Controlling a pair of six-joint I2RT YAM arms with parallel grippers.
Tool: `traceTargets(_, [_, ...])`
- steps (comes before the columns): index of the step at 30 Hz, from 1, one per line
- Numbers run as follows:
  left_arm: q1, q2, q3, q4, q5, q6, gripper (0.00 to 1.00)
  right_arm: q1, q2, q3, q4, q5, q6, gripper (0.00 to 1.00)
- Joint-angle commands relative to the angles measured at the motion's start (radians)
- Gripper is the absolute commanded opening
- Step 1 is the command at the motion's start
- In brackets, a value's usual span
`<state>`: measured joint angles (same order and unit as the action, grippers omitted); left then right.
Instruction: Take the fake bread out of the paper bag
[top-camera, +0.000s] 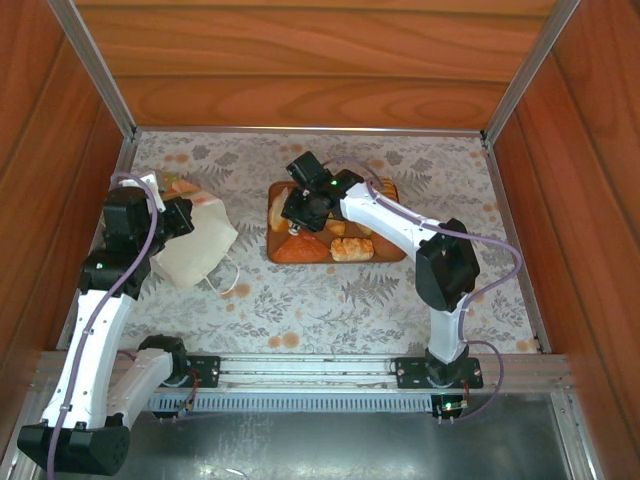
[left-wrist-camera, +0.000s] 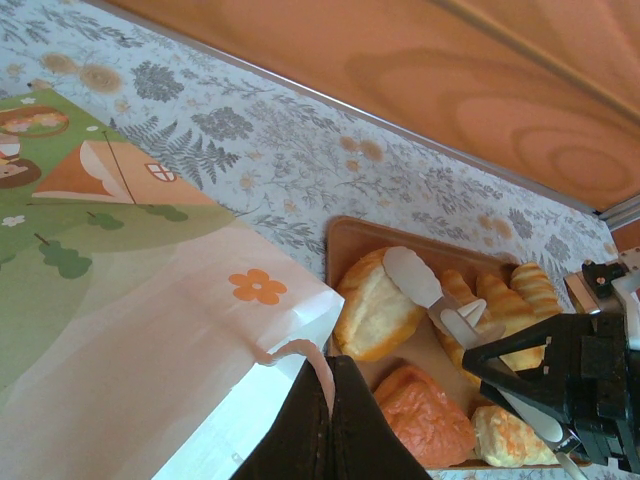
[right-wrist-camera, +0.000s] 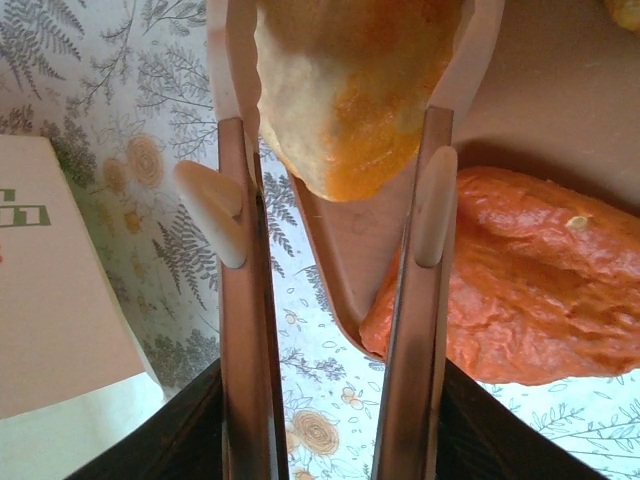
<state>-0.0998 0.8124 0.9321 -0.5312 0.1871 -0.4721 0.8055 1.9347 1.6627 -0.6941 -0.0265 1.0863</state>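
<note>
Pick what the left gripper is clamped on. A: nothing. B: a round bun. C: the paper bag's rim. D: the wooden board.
C: the left gripper is shut on the paper bag at its white rim, while the fake bread lies apart on the wooden board.

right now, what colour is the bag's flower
Orange flower on the paper bag, clearest from left wrist.

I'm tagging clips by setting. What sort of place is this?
Probably a robot test cell, not a bakery: wood-panel walls box in a fern-print tabletop, two arms are bolted to a metal rail, and the pastries look like toys.
</note>
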Motion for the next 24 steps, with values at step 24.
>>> traceTargets(24, [-0.001,0.005,0.05,0.006,-0.006,-0.003,0.0,0.004,-0.163,0.057,-0.105,0.147,-0.232,0.5])
